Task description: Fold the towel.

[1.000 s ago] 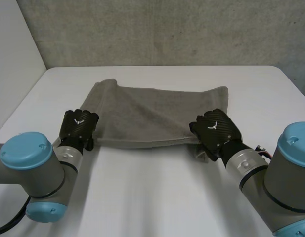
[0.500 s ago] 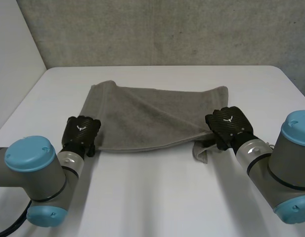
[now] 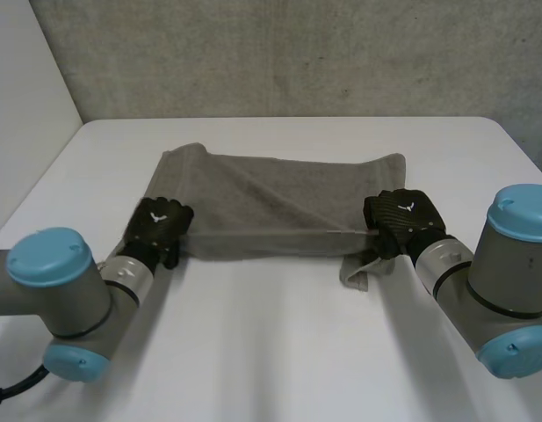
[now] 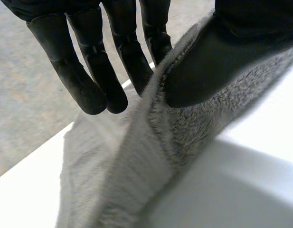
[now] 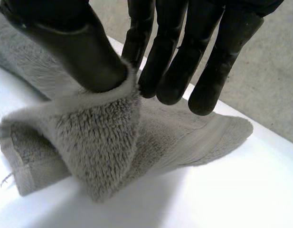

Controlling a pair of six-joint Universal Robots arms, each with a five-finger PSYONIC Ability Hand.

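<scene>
From my station I see the grey towel (image 3: 271, 198) spread across the far half of the white table (image 3: 279, 352), its long axis running side to side between the two arms, one long edge toward the concrete wall (image 3: 279, 53) and the other toward the robot. That nearer long edge is raised off the table and drawn fairly straight between the hands. My left hand (image 3: 161, 224) is at the near left corner; in the left wrist view the cloth's edge rises between the thumb (image 4: 217, 52) and the nearly straight fingers (image 4: 89, 80), so I read it as pinching the towel. My right hand (image 3: 401, 215) is at the near right corner; in the right wrist view the thumb (image 5: 80, 47) presses a fold of pile against the fingers (image 5: 170, 71), again a pinch on the cloth. Below the right hand a small flap of the corner hangs down and touches the table, and the far right corner lies flat, pointing at the wall
</scene>
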